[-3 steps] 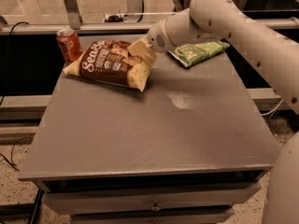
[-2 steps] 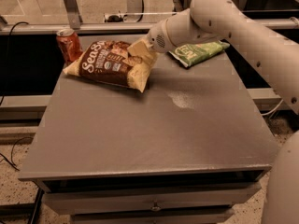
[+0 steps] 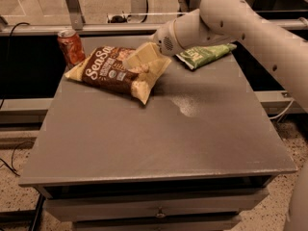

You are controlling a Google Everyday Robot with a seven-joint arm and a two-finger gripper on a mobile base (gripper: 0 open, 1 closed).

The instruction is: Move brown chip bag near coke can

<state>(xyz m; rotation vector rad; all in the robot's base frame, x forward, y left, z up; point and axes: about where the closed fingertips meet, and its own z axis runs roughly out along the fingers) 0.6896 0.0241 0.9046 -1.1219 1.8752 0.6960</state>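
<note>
The brown chip bag (image 3: 111, 71) lies flat on the back left part of the grey table (image 3: 159, 134), its white lettering facing up. The coke can (image 3: 71, 46) stands upright at the table's back left corner, right next to the bag's left end. My gripper (image 3: 142, 57) is at the bag's right end, low over its upper edge and touching it. The white arm (image 3: 240, 18) reaches in from the right.
A smaller green bag (image 3: 206, 55) lies at the back right of the table, just behind the arm's wrist. A metal rail and posts (image 3: 72, 6) run behind the table. A pale smudge (image 3: 186, 105) marks the tabletop's middle.
</note>
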